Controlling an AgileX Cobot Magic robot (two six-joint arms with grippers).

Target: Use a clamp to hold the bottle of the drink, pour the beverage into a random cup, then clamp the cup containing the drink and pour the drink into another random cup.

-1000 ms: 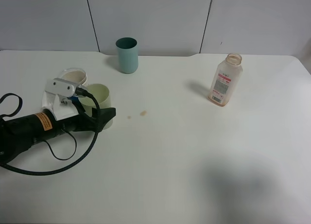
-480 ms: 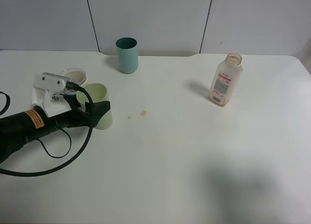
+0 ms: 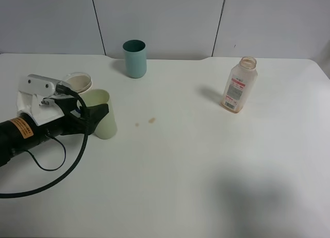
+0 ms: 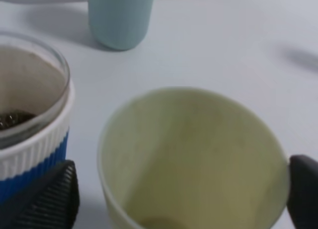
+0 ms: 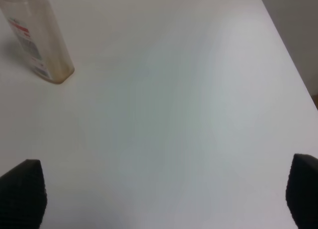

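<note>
Pale yellow cup (image 3: 103, 114), teal cup (image 3: 134, 58), white table (image 3: 206, 160).

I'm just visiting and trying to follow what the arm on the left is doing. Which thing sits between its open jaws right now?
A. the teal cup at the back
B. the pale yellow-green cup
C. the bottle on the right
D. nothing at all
B: in the left wrist view the pale yellow-green cup sits between the two dark jaw tips, and the overhead view shows the left gripper around that same cup.
</note>
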